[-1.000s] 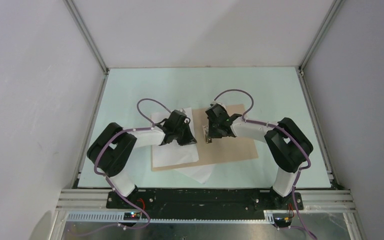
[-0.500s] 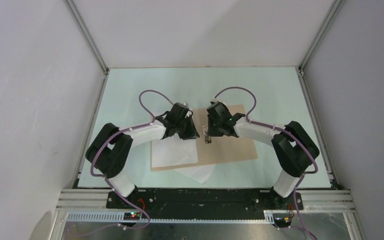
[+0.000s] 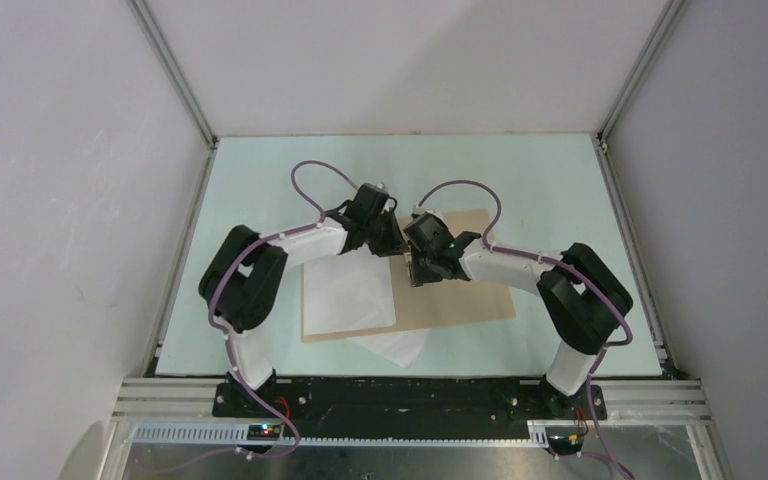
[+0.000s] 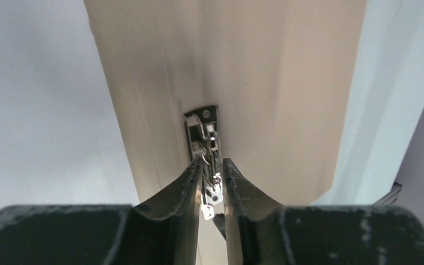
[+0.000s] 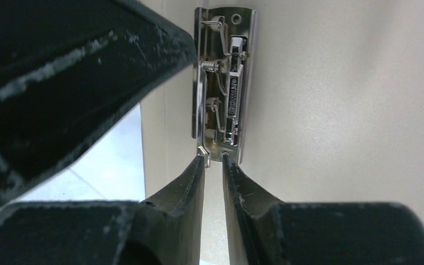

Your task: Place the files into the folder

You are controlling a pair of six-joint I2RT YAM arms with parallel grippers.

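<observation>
**Both grippers at the folder's spine clip, files lying on the left leaf**

We see the folder (image 3: 460, 290) lying open and flat on the pale green table (image 3: 560, 190), its tan inner face up. The files (image 3: 348, 297) rest as white sheets on the folder's left leaf. One more white sheet (image 3: 397, 347) sticks out from under the folder's near edge onto the table.

The metal spine clip (image 5: 223, 83) sits along the fold, and both arms reach in to it from opposite sides. The left gripper (image 3: 385, 237) comes from the left and the right gripper (image 3: 417, 268) from the right, the two heads close together above the spine.

In the left wrist view, the left gripper (image 4: 210, 167) has its fingers a narrow gap apart, hovering above one end of the clip (image 4: 205, 138). Bright metal shows between them, but they do not pinch it.

In the right wrist view, the right gripper (image 5: 212, 160) has its fingers slightly apart, the tips right at the clip's other end. Only bare folder card (image 5: 337, 110) shows in the gap. A small wire hook of the clip touches the left-hand fingertip (image 5: 197, 165). The left gripper's black body (image 5: 61, 83) fills the upper left of that view.
</observation>
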